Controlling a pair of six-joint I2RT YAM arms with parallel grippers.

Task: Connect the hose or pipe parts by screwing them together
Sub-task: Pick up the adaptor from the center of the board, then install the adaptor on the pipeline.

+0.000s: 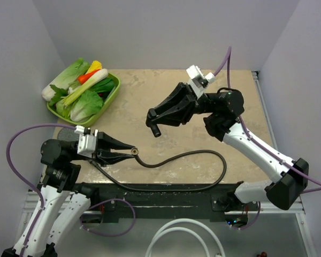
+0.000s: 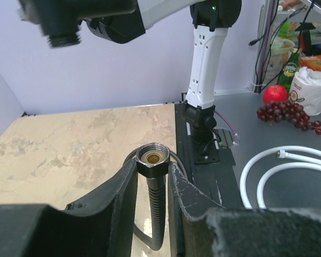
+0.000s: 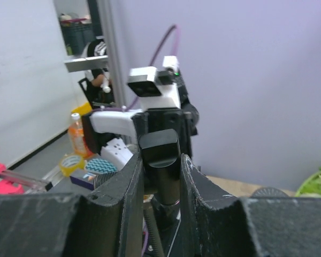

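My left gripper (image 1: 129, 151) is shut on the dark-brown hose (image 1: 203, 154) just below its end nut (image 2: 152, 159). The nut's open mouth points up and out past the fingertips. From there the hose loops right across the table and back along the front edge. Higher up, over the middle of the table, my right gripper (image 1: 152, 122) is shut on the small black T-shaped fitting (image 3: 161, 152). Its threaded end (image 2: 62, 38) hangs apart from the nut. A round grey disc (image 1: 66, 135) shows partly behind my left wrist.
A green tray (image 1: 111, 100) of toy vegetables stands at the back left. A thick white looped tube (image 1: 182, 235) lies below the black base rail (image 1: 160, 191). Toy grapes (image 2: 289, 113) and an apple sit off the table. Walls close in the table on three sides.
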